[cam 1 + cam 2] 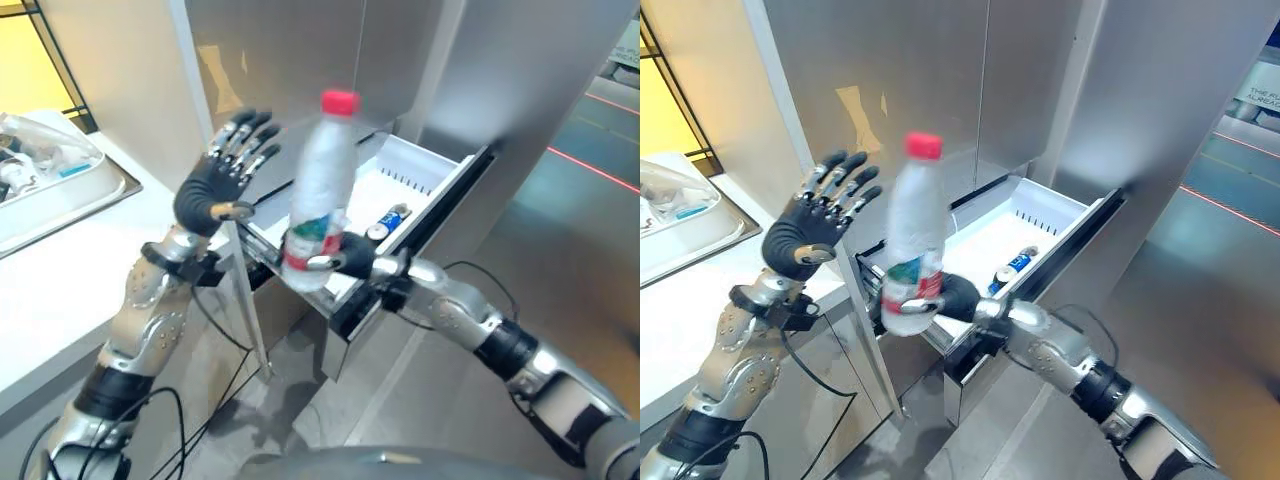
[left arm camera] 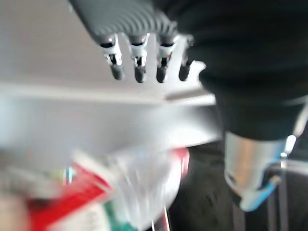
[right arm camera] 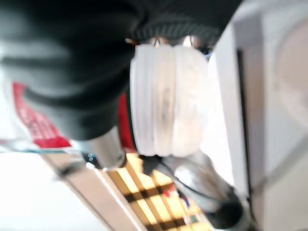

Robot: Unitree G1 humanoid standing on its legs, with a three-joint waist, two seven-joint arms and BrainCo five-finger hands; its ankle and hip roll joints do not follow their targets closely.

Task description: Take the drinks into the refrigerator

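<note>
Right hand (image 1: 350,255), entering from 4 o'clock, has its fingers wrapped round the lower body of a clear water bottle (image 1: 320,185) with red cap, held upright before the open refrigerator drawer (image 1: 420,185). Small can (image 1: 388,222) lies inside the drawer. Left hand (image 1: 225,170), at 10 o'clock, is raised with fingers spread, holding nothing, beside the counter (image 1: 70,270).

Can (image 1: 389,221) in drawer (image 1: 455,185) behind bottle (image 1: 322,180)

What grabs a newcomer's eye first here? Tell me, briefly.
The clear bottle with its red cap, held upright in the right hand before the open refrigerator drawer. Next, the left hand, raised with fingers spread beside it. A small can lies in the drawer.
</note>
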